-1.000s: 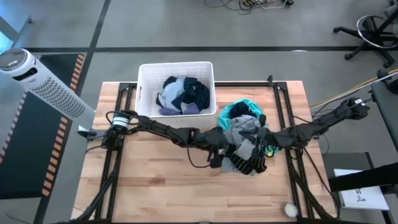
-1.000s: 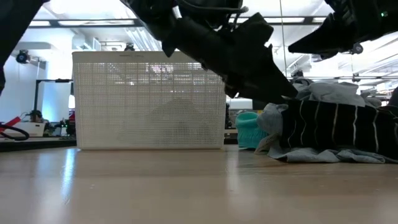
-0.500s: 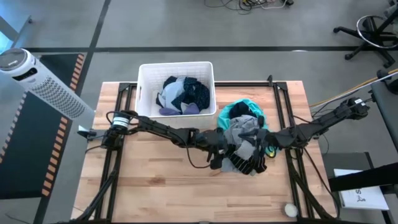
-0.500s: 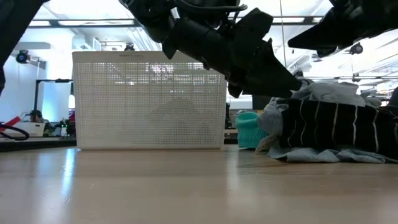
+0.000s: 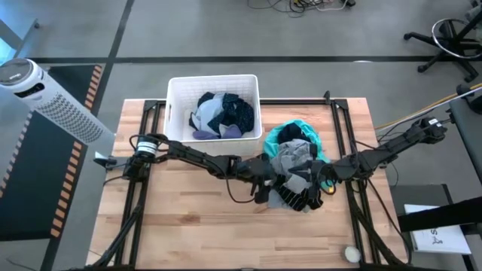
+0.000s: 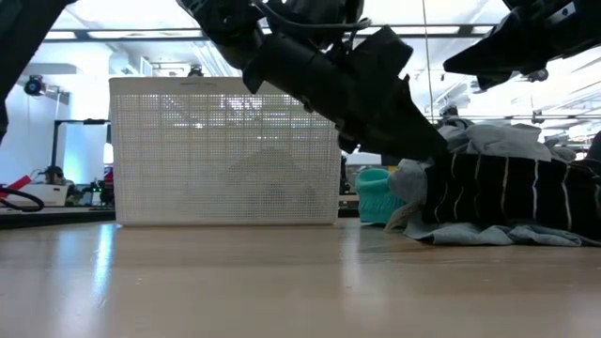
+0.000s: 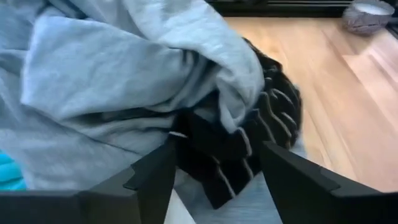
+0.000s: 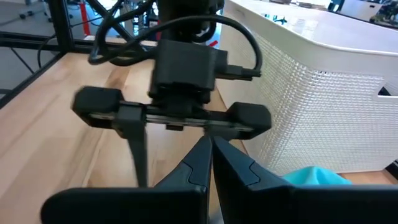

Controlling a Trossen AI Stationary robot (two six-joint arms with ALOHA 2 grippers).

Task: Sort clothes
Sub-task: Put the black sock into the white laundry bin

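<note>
A pile of clothes lies right of the table's middle: a teal garment (image 5: 290, 129) at the far side, a grey one (image 5: 296, 159) on top, and a black one with thin pale stripes (image 5: 297, 197) at the near side. Dark navy, lavender and pale garments (image 5: 222, 113) lie in the white bin (image 5: 213, 79). My left gripper (image 7: 214, 180) is open at the pile's left side (image 5: 269, 179), level with it. A bunched part of the black striped garment (image 7: 233, 146) lies between its fingers, under the grey garment's edge. My right gripper (image 8: 209, 149) is shut and empty, above the pile's right side (image 5: 322, 181). My left gripper comes at the pile slanting downward, from the table's left. Its open fingers (image 7: 152, 177) stand on either side of a bunched fold of the black striped garment (image 7: 217, 155). Whether they touch the fabric, I cannot tell. The garment lies on the table.
The white mesh bin (image 6: 225, 150) stands at the far edge, left of the pile. A small white ball (image 5: 352, 254) lies at the near right corner. A white tower fan (image 5: 53, 98) stands off the table's left. Bare wood (image 5: 188, 218) spans the near left.
My left gripper has risen a little at the pile's left side and dipped back down, still open. My right gripper has moved slightly toward the table's near edge, still shut. The pile has barely stirred.
</note>
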